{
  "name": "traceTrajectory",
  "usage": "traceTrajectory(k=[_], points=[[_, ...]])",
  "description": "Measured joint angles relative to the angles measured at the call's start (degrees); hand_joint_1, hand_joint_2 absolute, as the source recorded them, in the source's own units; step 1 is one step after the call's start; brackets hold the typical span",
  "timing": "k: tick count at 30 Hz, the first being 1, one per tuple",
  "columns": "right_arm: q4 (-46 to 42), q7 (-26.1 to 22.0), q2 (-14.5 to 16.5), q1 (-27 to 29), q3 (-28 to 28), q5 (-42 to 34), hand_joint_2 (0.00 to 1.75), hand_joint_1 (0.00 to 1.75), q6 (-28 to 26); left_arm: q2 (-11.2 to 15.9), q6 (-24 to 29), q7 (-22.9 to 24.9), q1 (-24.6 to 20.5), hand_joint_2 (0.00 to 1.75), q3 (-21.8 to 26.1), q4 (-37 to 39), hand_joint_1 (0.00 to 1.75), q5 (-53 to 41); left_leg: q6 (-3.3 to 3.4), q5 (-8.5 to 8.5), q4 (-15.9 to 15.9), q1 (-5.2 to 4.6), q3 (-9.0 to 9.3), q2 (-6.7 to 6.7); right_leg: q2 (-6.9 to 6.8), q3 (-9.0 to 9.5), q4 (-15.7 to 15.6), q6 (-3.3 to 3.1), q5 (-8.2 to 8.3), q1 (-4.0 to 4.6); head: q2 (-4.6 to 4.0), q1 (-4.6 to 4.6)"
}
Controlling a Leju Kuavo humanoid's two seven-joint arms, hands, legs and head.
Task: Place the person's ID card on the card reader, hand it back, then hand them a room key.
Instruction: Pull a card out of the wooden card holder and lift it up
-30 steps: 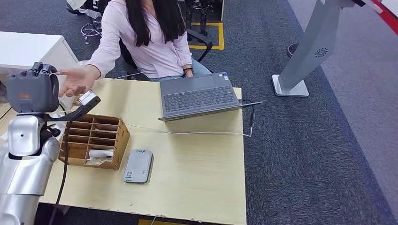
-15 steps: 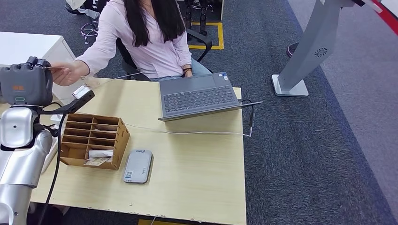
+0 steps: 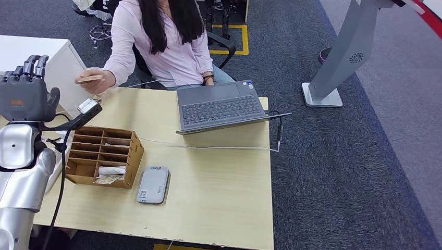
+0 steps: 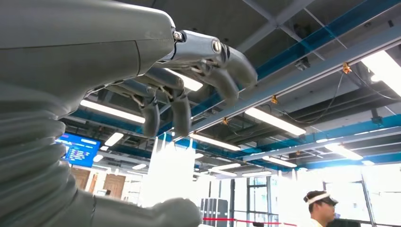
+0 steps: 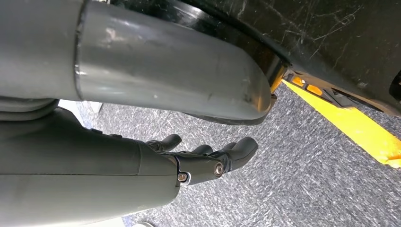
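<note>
My left hand [image 3: 26, 94] is raised at the table's far left corner, fingers pointing up and spread, holding nothing. In the left wrist view its fingers [image 4: 189, 94] stand apart from the thumb with nothing between them. The seated person [image 3: 167, 41] holds the tan ID card [image 3: 89, 79] in one hand, just right of my left hand and apart from it. The grey card reader [image 3: 153, 184] lies flat near the table's front with nothing on it. My right hand [image 5: 203, 161] hangs over the carpet, fingers loosely extended and holding nothing.
A wooden compartment box [image 3: 133, 151] beside the reader holds a card [image 3: 108, 179] and a white roll. An open laptop [image 3: 221, 107] sits at the far side, with a cable [image 3: 208, 147] running across the table [image 3: 219, 177]. A white cabinet [image 3: 36, 52] stands left.
The person took the ID card from my left hand and drew it back toward themselves. My left hand let go, straightened its fingers and shifted left.
</note>
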Motion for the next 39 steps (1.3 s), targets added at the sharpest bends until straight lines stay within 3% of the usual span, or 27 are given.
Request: traceTrajectory(k=[7,18,26,30,36,39], points=[[0.0,0.0,0.0,0.0,0.0,-1.0,0.00,0.00,-0.1,-1.0,0.8,-1.6,4.1,1.75,0.4,-4.9,0.00,-0.1,0.00,0.00,0.0,-0.02,0.00,0.00,0.01,0.00,0.0,0.00,0.00,-0.01,0.00,0.00],[0.0,0.1,0.0,0.0,0.0,-4.1,0.00,0.00,-1.3,-4.8,4.6,-2.7,21.6,1.75,-0.5,-24.3,0.00,-0.3,-0.01,-0.04,0.0,-0.02,-0.02,0.10,0.08,-0.06,0.0,0.00,-0.01,-0.01,0.00,-0.01],[0.0,-0.1,0.0,0.3,0.0,-6.6,0.00,0.00,-2.5,-5.3,5.8,-3.2,35.9,1.75,-4.3,-34.0,0.00,-0.3,-0.02,-0.06,0.0,-0.02,-0.02,0.13,0.06,-0.08,-0.1,0.02,-0.03,-0.01,0.00,-0.01],[0.0,-0.2,0.0,0.3,-0.1,-7.4,0.00,0.00,-2.7,-5.3,3.4,-2.9,39.7,1.75,-5.9,-35.5,0.00,-0.3,-0.02,-0.06,0.0,-0.02,-0.02,0.12,0.05,-0.08,-0.1,0.02,-0.02,-0.01,0.00,-0.01],[0.0,0.0,0.0,0.4,-0.2,-8.8,0.00,0.00,-3.0,-5.0,-8.9,-2.1,41.9,1.75,-7.5,-35.6,0.00,-0.2,-0.02,-0.05,0.0,-0.02,-0.02,0.11,0.03,-0.07,-0.1,0.01,-0.01,-0.01,0.00,-0.01],[0.0,0.2,0.0,0.4,-0.3,-9.2,0.00,0.00,-3.1,-4.7,-11.8,-1.9,42.5,1.75,-8.2,-35.1,0.00,-0.2,-0.02,-0.05,0.0,-0.01,-0.03,0.11,0.03,-0.07,-0.1,0.01,-0.01,-0.01,0.00,-0.01]])
